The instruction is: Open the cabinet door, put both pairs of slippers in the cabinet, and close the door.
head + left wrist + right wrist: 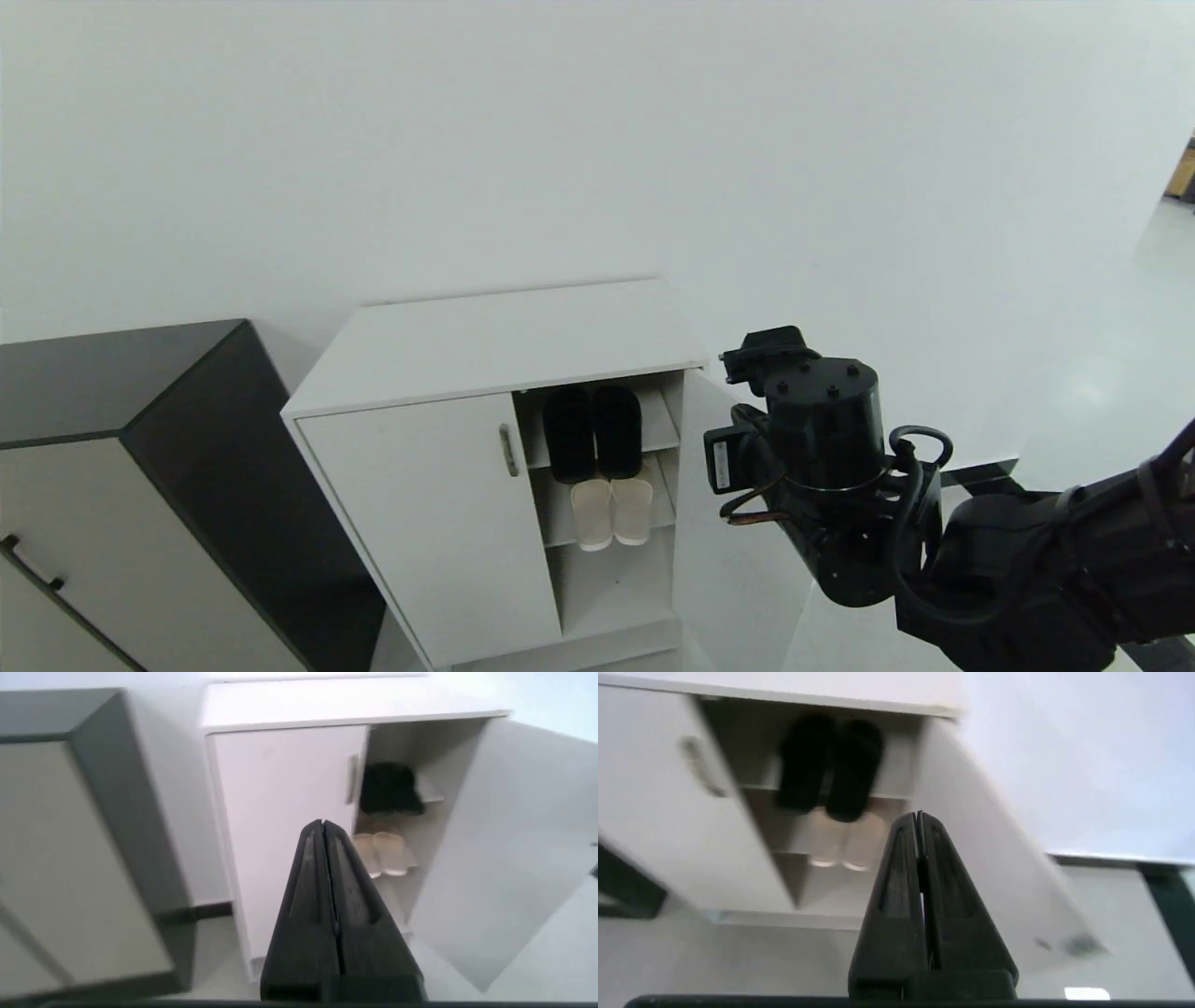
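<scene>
Right gripper [919,821] and left gripper [322,826], fingers pressed together and empty, face the open cabinet door [1008,859], likely a stiff, light panel best pushed near its free edge.

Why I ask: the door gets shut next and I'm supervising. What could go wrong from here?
The white slippers overhang their shelf edge, so the open door may catch on them and stay ajar. The right gripper is shut near that door; a glancing push could slip off its flat panel.
</scene>
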`<state>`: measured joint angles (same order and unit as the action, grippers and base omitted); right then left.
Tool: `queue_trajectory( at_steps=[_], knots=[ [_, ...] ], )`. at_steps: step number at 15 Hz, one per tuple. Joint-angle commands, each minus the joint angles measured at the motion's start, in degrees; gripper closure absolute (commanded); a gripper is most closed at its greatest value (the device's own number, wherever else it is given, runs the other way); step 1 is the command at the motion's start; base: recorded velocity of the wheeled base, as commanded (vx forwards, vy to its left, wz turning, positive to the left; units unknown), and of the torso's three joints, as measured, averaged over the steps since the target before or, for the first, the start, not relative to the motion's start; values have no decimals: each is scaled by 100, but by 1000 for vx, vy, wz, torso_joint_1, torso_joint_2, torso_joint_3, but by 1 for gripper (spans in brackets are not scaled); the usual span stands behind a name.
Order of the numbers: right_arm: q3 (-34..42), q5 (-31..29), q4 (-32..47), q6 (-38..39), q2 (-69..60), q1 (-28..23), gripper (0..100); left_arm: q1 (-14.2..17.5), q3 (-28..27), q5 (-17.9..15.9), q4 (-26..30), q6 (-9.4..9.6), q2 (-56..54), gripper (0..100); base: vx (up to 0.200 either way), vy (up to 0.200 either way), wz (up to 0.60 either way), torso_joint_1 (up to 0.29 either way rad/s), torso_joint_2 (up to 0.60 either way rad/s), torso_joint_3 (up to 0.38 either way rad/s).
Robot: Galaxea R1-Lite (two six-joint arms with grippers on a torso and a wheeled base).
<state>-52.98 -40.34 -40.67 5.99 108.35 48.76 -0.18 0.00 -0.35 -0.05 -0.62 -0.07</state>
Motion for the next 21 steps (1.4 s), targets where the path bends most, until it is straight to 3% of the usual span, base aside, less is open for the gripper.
queue_trajectory(
  at_steps=[1, 3, 8, 14, 21],
  knots=[
    [-11, 96, -73, -18, -16, -157, 100, 9, 0, 0, -4, -8, 7, 100, 0, 0, 0, 0, 0, 0],
    [16, 527, -11, 8, -218, -200, 100, 9, 0, 9, -4, -8, 7, 100, 0, 0, 0, 0, 0, 0],
    [-134, 606, 94, -1, -288, -675, 100, 9, 0, 9, -4, 1, 7, 100, 0, 0, 0, 0, 0, 0],
    [-204, 966, 156, 8, -24, -1027, 100, 9, 0, 0, -4, -8, 7, 100, -200, 0, 0, -1, 2, 2],
    [-318, 1696, 147, 61, 310, -1686, 100, 9, 0, 9, -4, -17, 7, 100, 0, 0, 0, 0, 0, 0]
  ],
)
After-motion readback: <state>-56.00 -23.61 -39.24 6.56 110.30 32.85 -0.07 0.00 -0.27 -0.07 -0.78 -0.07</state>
